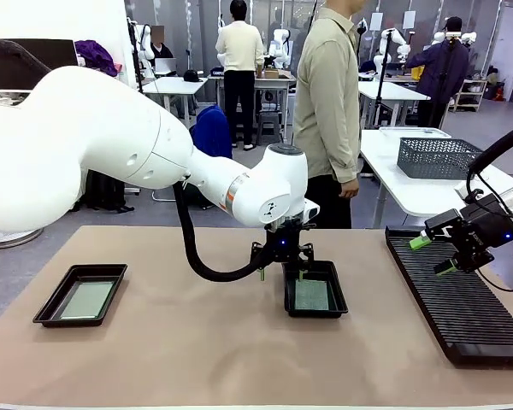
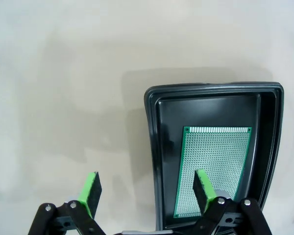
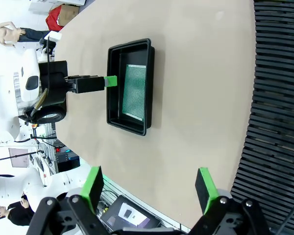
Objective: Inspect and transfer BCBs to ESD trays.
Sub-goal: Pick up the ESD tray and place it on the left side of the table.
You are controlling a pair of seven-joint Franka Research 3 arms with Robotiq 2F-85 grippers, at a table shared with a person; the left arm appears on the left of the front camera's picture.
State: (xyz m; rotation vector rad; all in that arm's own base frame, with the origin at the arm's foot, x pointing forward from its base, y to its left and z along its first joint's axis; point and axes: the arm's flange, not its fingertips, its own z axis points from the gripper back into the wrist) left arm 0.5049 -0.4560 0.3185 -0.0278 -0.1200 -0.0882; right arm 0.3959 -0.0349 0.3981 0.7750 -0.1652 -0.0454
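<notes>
Black ESD tray [image 2: 157,161] fills lower right of frame, on pale table [image 2: 63,98]. Green perforated BCB [image 2: 220,156] lies flat on tray floor. Left gripper [image 2: 147,191] at bottom edge, fingers spread, straddling tray's left rim.

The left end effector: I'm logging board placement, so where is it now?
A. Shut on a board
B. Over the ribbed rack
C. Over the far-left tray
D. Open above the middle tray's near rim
D: the left end effector is open, straddling the rim of the middle tray, where a green board lies flat.

No text, label, brand or number is legible on anything in these views.
</notes>
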